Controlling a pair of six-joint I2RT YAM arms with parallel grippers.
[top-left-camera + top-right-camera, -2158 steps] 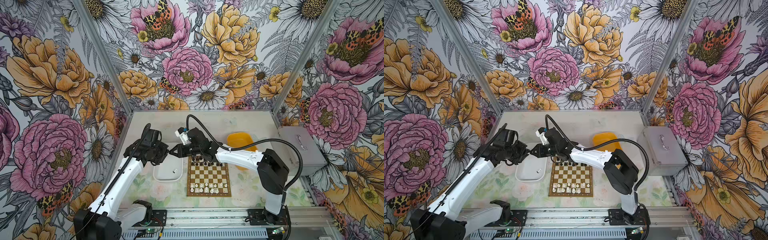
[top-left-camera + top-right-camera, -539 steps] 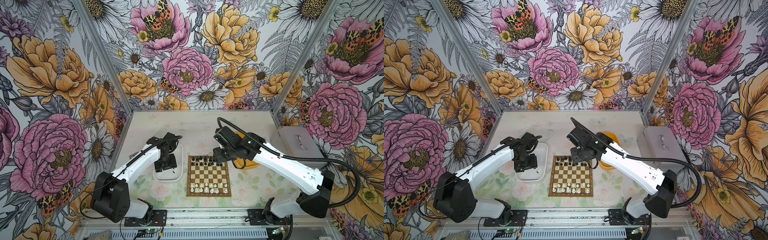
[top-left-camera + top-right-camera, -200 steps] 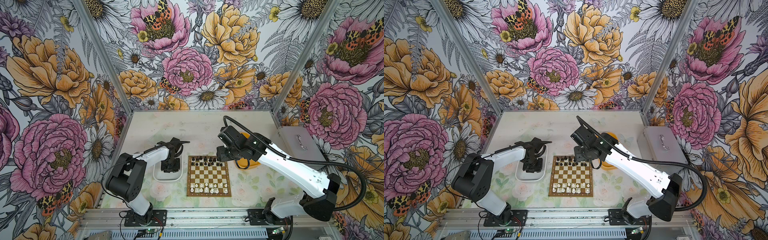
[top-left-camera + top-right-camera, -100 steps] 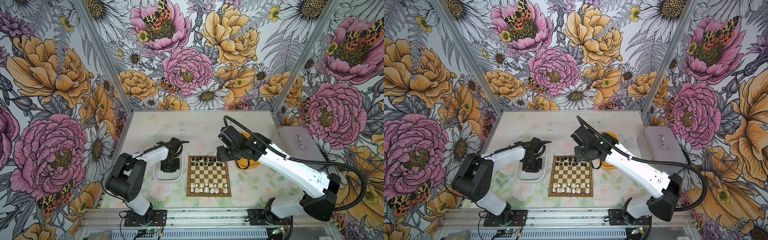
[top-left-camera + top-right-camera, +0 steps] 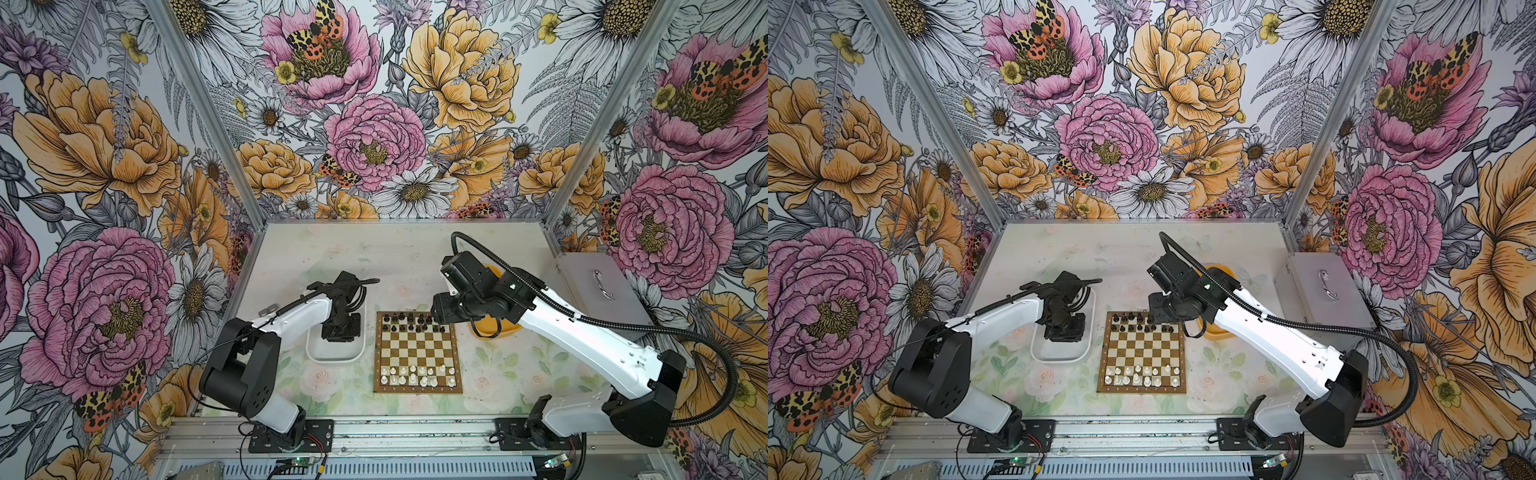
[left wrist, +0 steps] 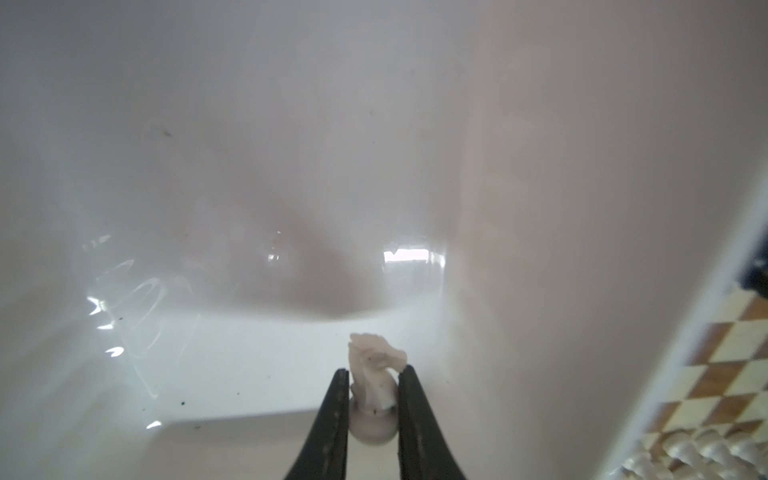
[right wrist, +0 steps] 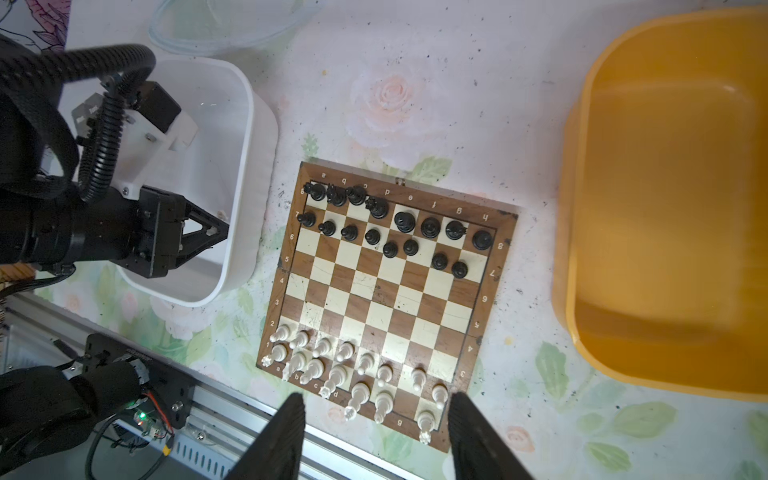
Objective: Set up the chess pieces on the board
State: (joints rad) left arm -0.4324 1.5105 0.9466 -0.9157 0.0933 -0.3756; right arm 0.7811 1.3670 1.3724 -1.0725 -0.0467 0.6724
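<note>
**Gripping a White Knight in the Tray**

Reaching down into the white rounded plastic tray (image 5: 334, 358), the left gripper (image 6: 373, 370) has its two black fingers (image 6: 338, 399) pinched on a small white plastic knight (image 6: 376, 356). The horse head pokes out past the fingertips and the round base sits back between the fingers. Whether the piece touches the tray floor cannot be told.

The tray sits just beside the left edge of the small square chessboard of dark brown and cream squares (image 5: 417, 347). Glossy black chessmen (image 5: 411, 323) fill the board's two far rows. White chessmen (image 5: 415, 374) stand along its two near rows.

In both top views the right gripper (image 7: 374, 409) hangs over the board's far right corner. Its jaws are spread apart and hold nothing, and its wrist camera looks down on the whole board.

A yellow rounded plastic tray (image 5: 484, 331) lies just right of the board, partly under that arm. A grey metal box (image 5: 594, 291) stands at the table's right edge.
</note>
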